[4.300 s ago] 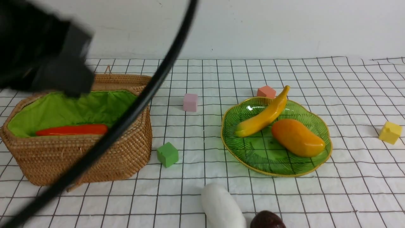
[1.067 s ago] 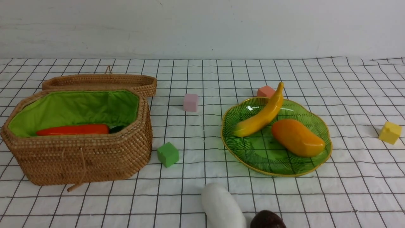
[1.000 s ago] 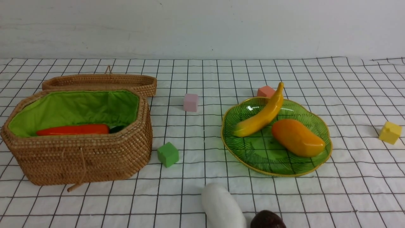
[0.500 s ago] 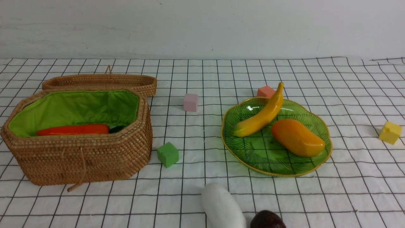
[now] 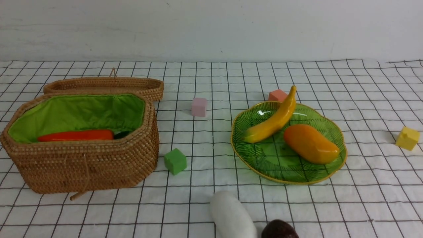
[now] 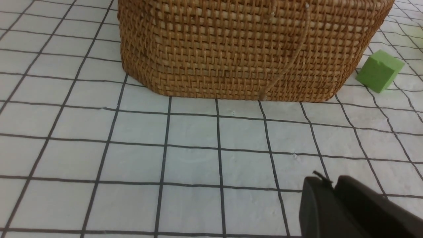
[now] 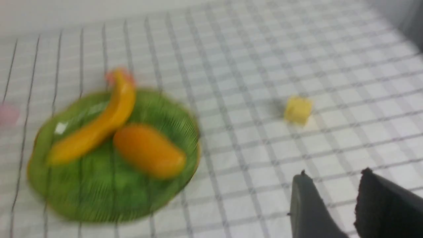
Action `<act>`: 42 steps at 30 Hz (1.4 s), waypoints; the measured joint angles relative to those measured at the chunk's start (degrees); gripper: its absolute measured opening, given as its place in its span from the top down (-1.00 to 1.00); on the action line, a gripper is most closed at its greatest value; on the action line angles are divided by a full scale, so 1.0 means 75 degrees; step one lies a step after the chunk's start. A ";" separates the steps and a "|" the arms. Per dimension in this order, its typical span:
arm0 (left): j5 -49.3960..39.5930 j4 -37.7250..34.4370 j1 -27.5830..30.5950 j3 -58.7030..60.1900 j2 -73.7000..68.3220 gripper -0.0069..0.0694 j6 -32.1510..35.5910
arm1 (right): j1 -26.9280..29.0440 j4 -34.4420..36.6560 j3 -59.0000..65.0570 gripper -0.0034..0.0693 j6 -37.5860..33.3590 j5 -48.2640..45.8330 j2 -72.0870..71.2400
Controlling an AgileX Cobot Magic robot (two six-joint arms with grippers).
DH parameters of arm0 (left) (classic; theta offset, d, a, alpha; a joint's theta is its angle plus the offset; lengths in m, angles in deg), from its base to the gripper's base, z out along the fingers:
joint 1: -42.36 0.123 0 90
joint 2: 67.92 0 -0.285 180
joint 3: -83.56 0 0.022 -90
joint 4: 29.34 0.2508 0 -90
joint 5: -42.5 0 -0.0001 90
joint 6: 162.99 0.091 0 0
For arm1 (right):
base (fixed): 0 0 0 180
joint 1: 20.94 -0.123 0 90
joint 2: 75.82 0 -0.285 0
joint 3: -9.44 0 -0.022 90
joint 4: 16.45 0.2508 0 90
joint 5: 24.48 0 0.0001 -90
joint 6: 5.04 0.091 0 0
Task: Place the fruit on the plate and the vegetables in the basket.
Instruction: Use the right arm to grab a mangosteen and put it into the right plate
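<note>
We have left jaws (image 6: pixel 331 183) withdrawn from basket (image 5: pixel 89 165), narrow, empty; right jaws (image 7: pixel 333 177) apart, empty. Banana (image 5: pixel 274 122) has shifted on plate (image 5: pixel 277 162); radish (image 5: pixel 233 215), dark fruit (image 5: pixel 279 229) await us.

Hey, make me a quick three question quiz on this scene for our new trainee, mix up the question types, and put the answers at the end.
1. True or false: the banana and the mango both lie on the green plate.

2. Multiple choice: which of these lies outside the basket?
A) the orange-red carrot
B) the fat white radish
C) the green lining

3. Fill in the blank: the small round dark fruit is not yet on the plate; by the task, it belongs on the ____.

Key: 1 true; 2 B; 3 plate.
</note>
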 joint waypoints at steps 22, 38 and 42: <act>0.0000 0.0000 0.0000 0.0000 0.0000 0.59 0.0015 | -0.3693 0.2882 0.0023 -0.92 -0.1879 -0.0133 0.4757; 0.0000 0.0000 0.0000 0.0000 0.0000 0.57 0.0015 | -0.3693 0.2613 -0.0320 -0.64 -0.2110 -0.0141 0.5842; 0.0000 0.0000 0.0000 0.0000 0.0000 0.56 0.0015 | -0.3469 0.2389 -0.0996 -0.64 -0.2134 -0.0723 0.5576</act>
